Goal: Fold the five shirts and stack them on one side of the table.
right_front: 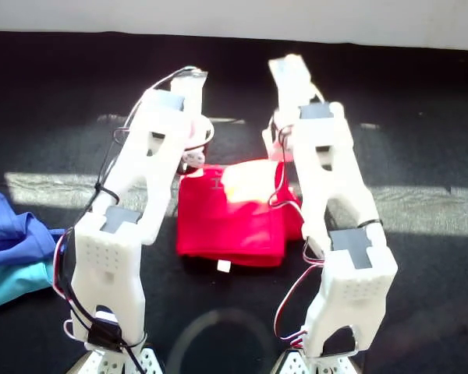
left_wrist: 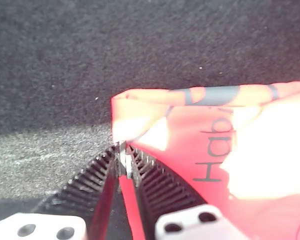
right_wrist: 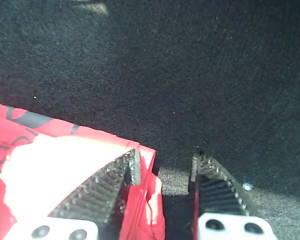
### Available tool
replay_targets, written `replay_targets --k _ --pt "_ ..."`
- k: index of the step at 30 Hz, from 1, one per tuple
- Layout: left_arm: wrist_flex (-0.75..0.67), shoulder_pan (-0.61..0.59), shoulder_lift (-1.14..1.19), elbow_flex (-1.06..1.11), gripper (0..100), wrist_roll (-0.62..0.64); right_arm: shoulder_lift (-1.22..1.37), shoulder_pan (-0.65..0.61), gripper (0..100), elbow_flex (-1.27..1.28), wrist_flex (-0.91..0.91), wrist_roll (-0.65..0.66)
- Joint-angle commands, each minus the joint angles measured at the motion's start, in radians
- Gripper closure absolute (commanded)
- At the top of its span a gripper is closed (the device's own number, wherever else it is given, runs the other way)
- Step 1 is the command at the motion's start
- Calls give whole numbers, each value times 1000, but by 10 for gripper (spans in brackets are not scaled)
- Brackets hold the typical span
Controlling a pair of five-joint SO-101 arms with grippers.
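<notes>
A red shirt (right_front: 230, 218) lies folded in the middle of the dark table between my two arms. In the left wrist view my left gripper (left_wrist: 124, 159) is shut on a corner of the red shirt (left_wrist: 200, 130), a thin fold of cloth pinched between its ribbed fingers (left_wrist: 155, 182). My right gripper (right_wrist: 165, 167) stands open at the shirt's other far corner (right_wrist: 65, 160): one finger (right_wrist: 105, 187) rests on the cloth, the other (right_wrist: 217, 187) on bare table. In the high view the left gripper (right_front: 193, 156) and the right gripper (right_front: 277, 148) sit at the shirt's far edge.
A blue shirt (right_front: 4, 222) and a teal one (right_front: 12, 280) lie bunched at the left edge of the table. A bright band of sunlight (right_front: 421, 206) crosses the dark cloth surface. A white wall strip (right_front: 296, 19) runs along the far side.
</notes>
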Motion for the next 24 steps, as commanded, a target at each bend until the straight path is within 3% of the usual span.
replay_targets --k 1,5,9,24 --pt "15 -47 -65 -36 992 6 -7 13 812 -174 165 6" --pt "14 -58 -65 -39 992 6 -2 2 742 -216 252 5" --pt "12 -42 -65 -39 992 9 1 -1 738 -173 248 5" --pt "28 -24 -65 -38 992 11 1 -47 738 65 2 12"
